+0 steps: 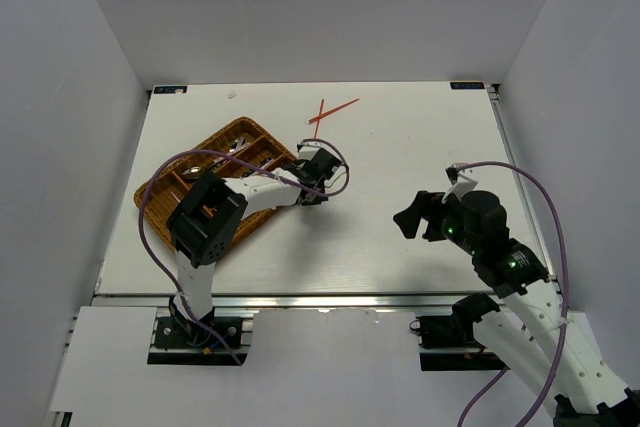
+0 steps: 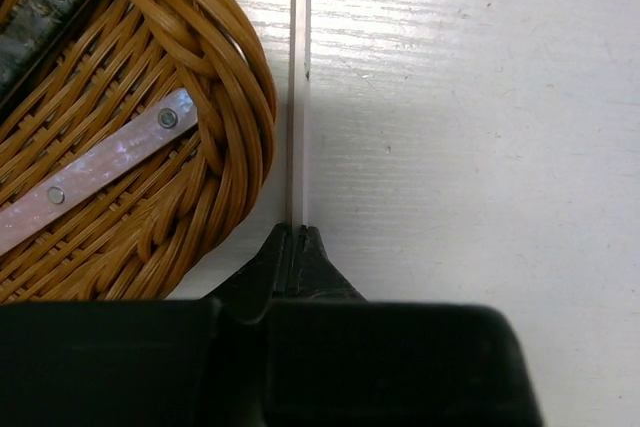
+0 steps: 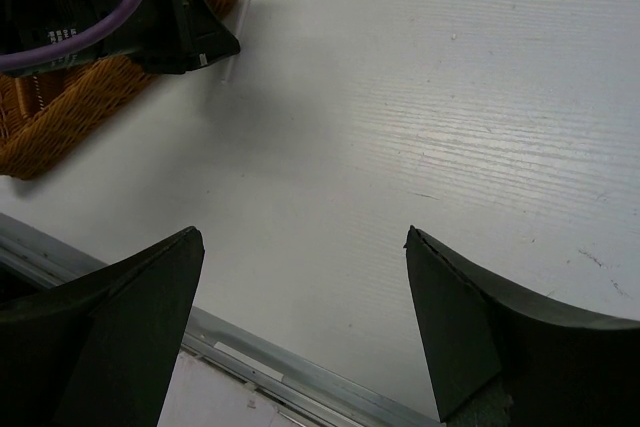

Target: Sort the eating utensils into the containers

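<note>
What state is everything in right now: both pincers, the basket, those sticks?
Left pincer: shut on the silver-white chopstick.
Right pincer: open, nothing between its fingers.
Wicker tray: already holding some utensils.
Silver-white chopstick: gripped at one end, just outside the tray's rim.
Red chopsticks: crossed outside the tray; one lies free on the table, the other is the one held by its silver-white end.

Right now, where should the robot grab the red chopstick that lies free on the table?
Probably from straight above. The free red chopstick lies flat on the table, crossed by the one in the left gripper, so the open right gripper should pinch a long free end away from the crossing, across its thin width.
</note>
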You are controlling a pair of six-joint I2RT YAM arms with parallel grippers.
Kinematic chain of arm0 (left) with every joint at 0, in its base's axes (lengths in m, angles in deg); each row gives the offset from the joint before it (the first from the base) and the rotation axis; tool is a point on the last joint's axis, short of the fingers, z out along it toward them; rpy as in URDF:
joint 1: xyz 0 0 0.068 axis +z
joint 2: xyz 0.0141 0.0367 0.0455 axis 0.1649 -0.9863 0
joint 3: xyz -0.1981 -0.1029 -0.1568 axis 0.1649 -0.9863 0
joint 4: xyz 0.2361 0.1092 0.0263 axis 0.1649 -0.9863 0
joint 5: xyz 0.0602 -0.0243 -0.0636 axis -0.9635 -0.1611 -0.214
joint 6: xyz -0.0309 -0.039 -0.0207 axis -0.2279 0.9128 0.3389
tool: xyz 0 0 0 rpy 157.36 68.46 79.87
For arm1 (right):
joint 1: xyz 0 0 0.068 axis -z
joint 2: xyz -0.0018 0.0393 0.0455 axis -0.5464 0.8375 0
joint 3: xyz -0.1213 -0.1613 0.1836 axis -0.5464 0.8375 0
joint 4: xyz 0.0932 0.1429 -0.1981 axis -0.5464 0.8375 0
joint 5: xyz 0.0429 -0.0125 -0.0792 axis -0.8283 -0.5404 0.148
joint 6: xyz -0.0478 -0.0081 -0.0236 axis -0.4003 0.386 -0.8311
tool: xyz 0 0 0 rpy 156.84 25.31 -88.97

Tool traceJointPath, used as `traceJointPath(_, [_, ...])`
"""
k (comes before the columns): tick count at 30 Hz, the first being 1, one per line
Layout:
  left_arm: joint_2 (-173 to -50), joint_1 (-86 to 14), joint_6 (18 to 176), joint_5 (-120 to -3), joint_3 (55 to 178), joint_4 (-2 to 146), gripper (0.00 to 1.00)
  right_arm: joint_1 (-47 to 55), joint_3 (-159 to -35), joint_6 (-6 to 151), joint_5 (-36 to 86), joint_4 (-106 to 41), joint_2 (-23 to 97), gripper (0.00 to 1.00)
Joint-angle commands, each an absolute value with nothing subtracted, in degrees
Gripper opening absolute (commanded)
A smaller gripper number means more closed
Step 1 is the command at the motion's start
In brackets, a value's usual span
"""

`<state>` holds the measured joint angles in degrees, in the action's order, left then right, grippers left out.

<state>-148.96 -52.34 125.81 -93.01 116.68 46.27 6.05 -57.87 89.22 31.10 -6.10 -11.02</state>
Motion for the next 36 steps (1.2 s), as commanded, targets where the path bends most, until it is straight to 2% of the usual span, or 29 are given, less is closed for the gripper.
traceJointPath(1, [-150.3,-52.0,126.4,-88.0,113.1,46.8,0.00,6.1,-58.1,88.8,30.2,-7.5,-12.1,0.87])
traceJointPath(5, [-147.8,-53.7,125.3,-87.0,112.3,47.2,0.00,6.1,-59.0,88.5,30.2,-7.0,-12.2,0.87])
traceJointPath(12, [-144.6,-58.8,122.8,-93.3,122.0,38.4,0.00,6.1,-60.2,88.7,29.8,-6.4,-12.6,0.87])
traceJointPath(32, [-137.4,-60.2,126.1,-93.3,114.9,43.2,0.00,6.2,-58.6,89.4,28.4,-8.3,-11.0,0.86])
traceJointPath(36, [-133.8,-60.5,127.4,-97.9,114.4,42.3,0.00,6.2,-58.7,89.3,28.5,-8.6,-10.7,0.86])
